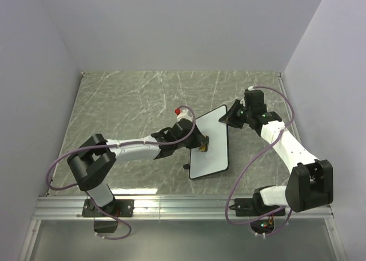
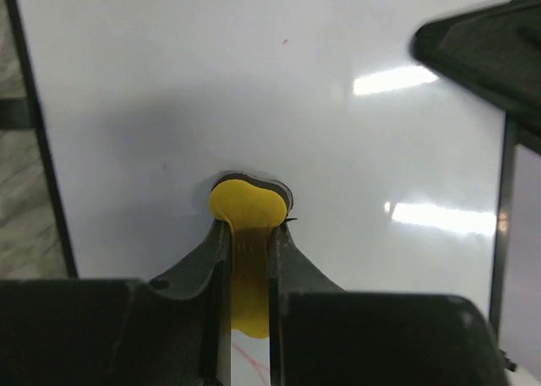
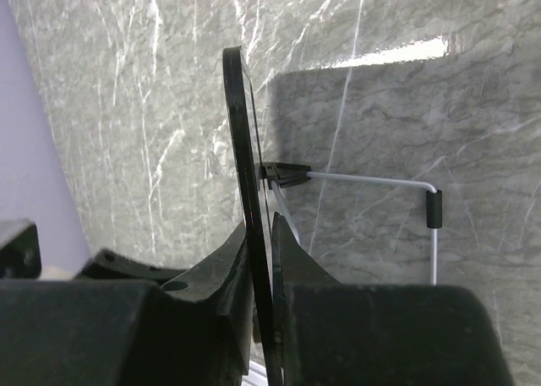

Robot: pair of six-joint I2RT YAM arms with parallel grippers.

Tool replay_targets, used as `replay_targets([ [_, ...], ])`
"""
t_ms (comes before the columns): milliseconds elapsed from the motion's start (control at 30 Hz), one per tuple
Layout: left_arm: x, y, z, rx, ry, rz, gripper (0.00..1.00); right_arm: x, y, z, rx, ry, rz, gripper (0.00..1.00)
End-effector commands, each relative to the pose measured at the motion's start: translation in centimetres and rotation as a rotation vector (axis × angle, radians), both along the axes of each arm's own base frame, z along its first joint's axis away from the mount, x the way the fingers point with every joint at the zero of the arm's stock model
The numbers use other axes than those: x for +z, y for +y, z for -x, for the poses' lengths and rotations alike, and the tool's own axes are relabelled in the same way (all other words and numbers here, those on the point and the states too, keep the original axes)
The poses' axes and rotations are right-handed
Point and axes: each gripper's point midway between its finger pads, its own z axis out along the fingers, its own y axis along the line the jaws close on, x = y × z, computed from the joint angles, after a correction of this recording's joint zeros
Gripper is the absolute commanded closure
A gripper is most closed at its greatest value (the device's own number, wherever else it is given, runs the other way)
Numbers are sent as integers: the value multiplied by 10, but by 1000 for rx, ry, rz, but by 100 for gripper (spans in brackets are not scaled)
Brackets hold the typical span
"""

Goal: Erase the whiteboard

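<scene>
Centre of top view: whiteboard (image 1: pixel 213 152), mostly clean, with a faint red trace (image 2: pixel 249 352) at the bottom of the left wrist view. Left gripper (image 2: pixel 248 234) pinches the yellow eraser (image 2: pixel 245 202), pad on the whiteboard; right gripper (image 3: pixel 260 234) clamps its upper-right edge. Wiping step, judged near done; next move calls for dragging the eraser back over that trace, pressing down.

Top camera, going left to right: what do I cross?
Left arm → left gripper holding the yellow eraser over the whiteboard's left part → whiteboard → right gripper clamped on the board's far right corner → right arm.
</scene>
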Motion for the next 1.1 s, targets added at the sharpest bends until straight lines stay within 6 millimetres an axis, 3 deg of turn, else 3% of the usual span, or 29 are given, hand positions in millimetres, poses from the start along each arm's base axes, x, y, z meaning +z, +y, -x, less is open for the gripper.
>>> replay_targets([
  [0, -99, 43, 129, -302, 302, -429, 100, 27, 27, -22, -67, -17, -164, 100],
  [100, -74, 25, 137, -341, 282, -406, 100, 23, 27, -24, -84, -19, -175, 100],
  [233, -70, 21, 145, -358, 291, -407, 100, 16, 24, -24, -99, -11, -171, 100],
  [533, -123, 50, 153, -352, 378, -468, 100, 10, 15, -23, -109, -3, -142, 100],
  [667, -155, 79, 156, -332, 433, -510, 100, 11, 11, -21, -111, -2, -134, 100],
  [800, -164, 86, 155, -331, 436, -506, 100, 12, 8, -21, -115, -4, -128, 100],
  [933, -154, 75, 148, -343, 407, -495, 100, 11, 9, -22, -116, 4, -133, 100],
  [1000, -142, 67, 145, -348, 393, -477, 100, 11, 9, -23, -121, 5, -134, 100],
  [1067, -116, 50, 142, -363, 343, -441, 100, 13, 8, -25, -127, 3, -131, 100],
])
